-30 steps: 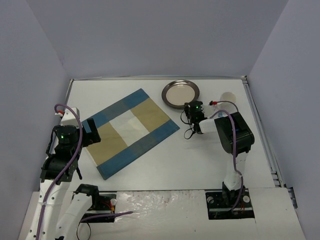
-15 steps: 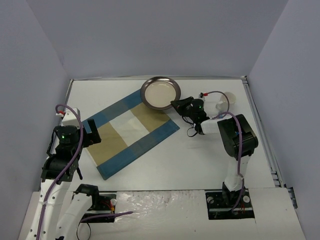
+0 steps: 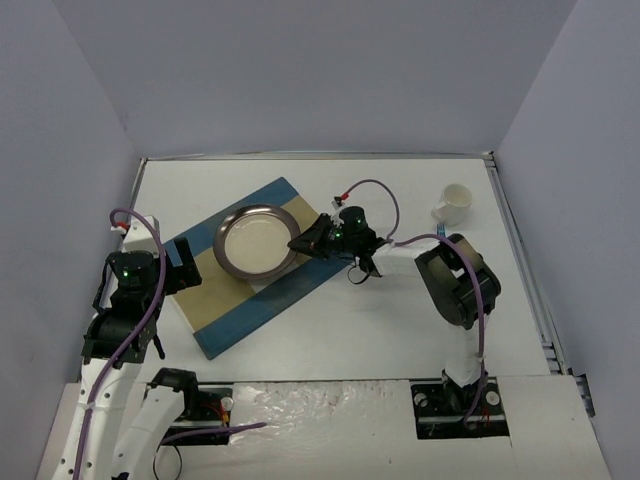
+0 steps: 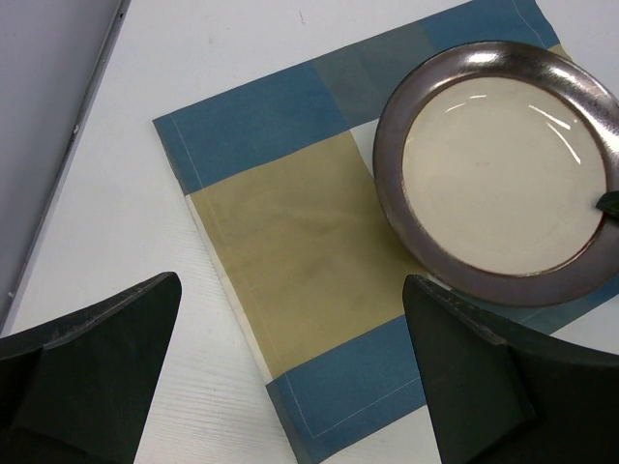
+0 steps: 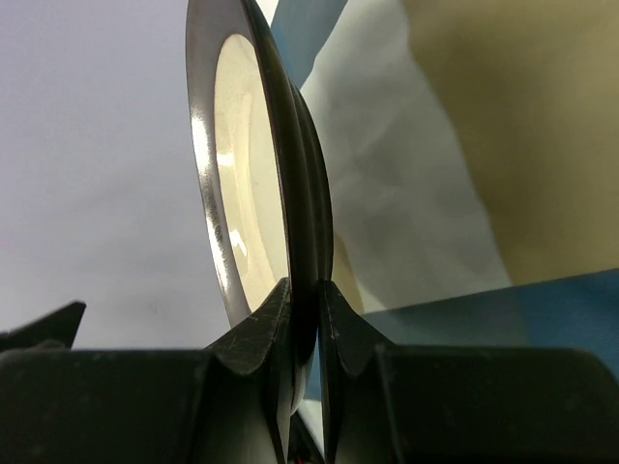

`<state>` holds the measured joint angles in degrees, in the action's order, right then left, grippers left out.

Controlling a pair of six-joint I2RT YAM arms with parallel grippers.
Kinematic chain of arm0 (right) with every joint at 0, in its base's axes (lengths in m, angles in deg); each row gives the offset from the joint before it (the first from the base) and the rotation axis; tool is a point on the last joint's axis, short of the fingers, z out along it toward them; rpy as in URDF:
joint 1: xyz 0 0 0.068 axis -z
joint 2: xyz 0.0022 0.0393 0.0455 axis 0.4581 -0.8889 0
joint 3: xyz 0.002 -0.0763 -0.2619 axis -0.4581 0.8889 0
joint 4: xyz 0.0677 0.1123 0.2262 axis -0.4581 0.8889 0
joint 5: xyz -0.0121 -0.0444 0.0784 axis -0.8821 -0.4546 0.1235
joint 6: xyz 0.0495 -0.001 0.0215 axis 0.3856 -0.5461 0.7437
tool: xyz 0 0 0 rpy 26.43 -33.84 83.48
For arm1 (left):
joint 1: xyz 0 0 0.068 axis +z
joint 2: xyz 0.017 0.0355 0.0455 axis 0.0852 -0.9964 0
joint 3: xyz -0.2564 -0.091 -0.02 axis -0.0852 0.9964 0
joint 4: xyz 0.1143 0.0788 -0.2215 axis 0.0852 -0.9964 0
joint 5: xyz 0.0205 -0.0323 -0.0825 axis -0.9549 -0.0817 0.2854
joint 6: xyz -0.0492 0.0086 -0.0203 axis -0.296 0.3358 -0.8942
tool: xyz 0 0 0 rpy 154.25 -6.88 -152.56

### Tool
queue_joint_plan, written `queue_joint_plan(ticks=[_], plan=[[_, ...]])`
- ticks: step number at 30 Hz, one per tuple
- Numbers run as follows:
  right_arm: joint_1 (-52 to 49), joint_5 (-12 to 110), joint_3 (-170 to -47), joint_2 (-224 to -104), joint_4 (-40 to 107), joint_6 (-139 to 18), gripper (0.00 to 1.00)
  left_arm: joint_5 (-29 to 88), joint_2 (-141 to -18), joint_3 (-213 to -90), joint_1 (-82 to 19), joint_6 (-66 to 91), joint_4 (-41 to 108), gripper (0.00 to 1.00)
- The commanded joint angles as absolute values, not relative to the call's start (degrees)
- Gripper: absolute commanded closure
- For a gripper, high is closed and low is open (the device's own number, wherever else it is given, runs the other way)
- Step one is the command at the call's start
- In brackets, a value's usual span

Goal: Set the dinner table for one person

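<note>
A round plate [image 3: 257, 242] with a dark metallic rim and cream centre is held just above the blue-and-tan striped placemat [image 3: 225, 290] on the white dinner table [image 3: 400, 320]. My right gripper [image 3: 303, 243] is shut on the plate's right rim; in the right wrist view its fingertips [image 5: 302, 309] pinch the rim of the plate [image 5: 247, 164]. My left gripper [image 3: 180, 262] is open and empty over the placemat's left corner. In the left wrist view the plate [image 4: 503, 169] and placemat [image 4: 290, 222] lie beyond the gripper [image 4: 290, 377].
A small white cup [image 3: 453, 204] stands at the table's far right. A loose cable runs from the right wrist across the table. Grey walls enclose the table on three sides.
</note>
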<state>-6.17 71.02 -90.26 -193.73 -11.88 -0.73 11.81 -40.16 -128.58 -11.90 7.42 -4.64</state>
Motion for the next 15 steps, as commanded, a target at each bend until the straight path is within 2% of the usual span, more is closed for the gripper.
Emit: queue_joint_plan(ticks=[1, 15], plan=[[-7.4, 76.3, -95.9, -191.5, -25.3, 0.4, 1.0, 11.5, -40.3, -129.3, -11.5, 7.8, -1.3, 0.03], [-10.4, 77.1, -99.7, -198.0, -27.8, 1.3, 1.0, 11.7, -40.3, -129.2, -11.3, 7.8, -1.2, 0.03]])
